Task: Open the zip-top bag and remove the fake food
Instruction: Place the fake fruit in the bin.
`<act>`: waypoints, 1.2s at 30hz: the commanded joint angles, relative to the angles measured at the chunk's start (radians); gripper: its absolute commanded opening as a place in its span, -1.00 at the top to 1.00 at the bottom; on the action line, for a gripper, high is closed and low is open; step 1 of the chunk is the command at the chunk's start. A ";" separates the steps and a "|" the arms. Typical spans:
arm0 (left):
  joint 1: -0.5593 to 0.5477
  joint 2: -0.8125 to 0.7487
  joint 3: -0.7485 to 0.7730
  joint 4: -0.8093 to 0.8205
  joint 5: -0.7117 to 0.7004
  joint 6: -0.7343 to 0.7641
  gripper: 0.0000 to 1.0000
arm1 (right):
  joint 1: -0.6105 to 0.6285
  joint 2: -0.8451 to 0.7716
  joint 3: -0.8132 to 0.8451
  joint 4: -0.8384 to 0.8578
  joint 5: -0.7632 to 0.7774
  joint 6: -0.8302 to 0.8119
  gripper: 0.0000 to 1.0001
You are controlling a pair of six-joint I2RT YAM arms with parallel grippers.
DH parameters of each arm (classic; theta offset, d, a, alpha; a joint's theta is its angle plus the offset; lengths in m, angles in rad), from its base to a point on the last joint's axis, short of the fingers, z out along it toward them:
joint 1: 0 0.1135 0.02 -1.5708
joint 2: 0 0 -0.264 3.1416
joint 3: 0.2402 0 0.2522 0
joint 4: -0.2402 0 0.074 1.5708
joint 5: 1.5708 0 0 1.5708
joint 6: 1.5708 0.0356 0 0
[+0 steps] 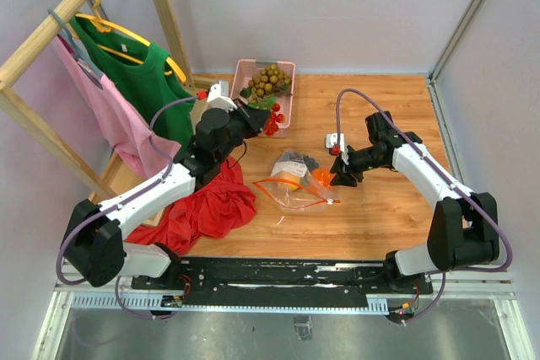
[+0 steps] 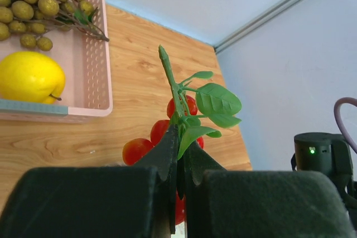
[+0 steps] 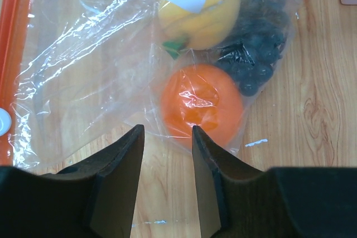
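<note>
My landmark is the pink basket (image 1: 245, 69) at the far side of the table. Inside it I see 2 pieces of fake food: a tan-green bunch of little balls (image 2: 33, 4) and a yellow lemon (image 2: 28, 76).

At the basket's near edge, the left gripper (image 2: 179, 137) has its 2 fingers pressed together on the green stem of a sprig of red fruits (image 2: 179, 104). The leaves stand up above the fingertips, and the red balls hang just outside the basket wall.

The zip-top bag (image 3: 83, 71) lies flat on the wood, nearer the arm bases than the basket and a little to its right. 3 pieces are inside it: an orange round fruit (image 3: 202, 101), a yellow-orange fruit (image 3: 203, 20) partly under a white label, and a dark purple bunch (image 3: 254, 54). Its orange-red zip strip (image 3: 14, 54) runs along the end away from these fruits.

The right gripper (image 3: 165, 132) is low at the bag's closed end, on the side farther right of the basket. Its jaws are apart, with the tips just beside the orange fruit. I cannot tell whether they touch the plastic.

A red cloth (image 1: 207, 208) lies crumpled near the left arm's base, well apart from the basket.
</note>
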 commanded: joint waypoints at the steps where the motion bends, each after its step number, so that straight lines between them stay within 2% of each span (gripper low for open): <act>1: 0.016 0.045 0.063 -0.012 -0.040 0.028 0.99 | -0.022 -0.016 0.036 -0.025 -0.027 0.022 0.18; 24: 0.102 0.324 0.351 -0.288 0.036 0.019 0.99 | -0.052 -0.009 0.040 -0.025 -0.025 0.034 0.17; 36: 0.144 0.504 0.556 -0.484 0.038 0.037 0.99 | -0.060 -0.009 0.044 -0.024 -0.018 0.039 0.17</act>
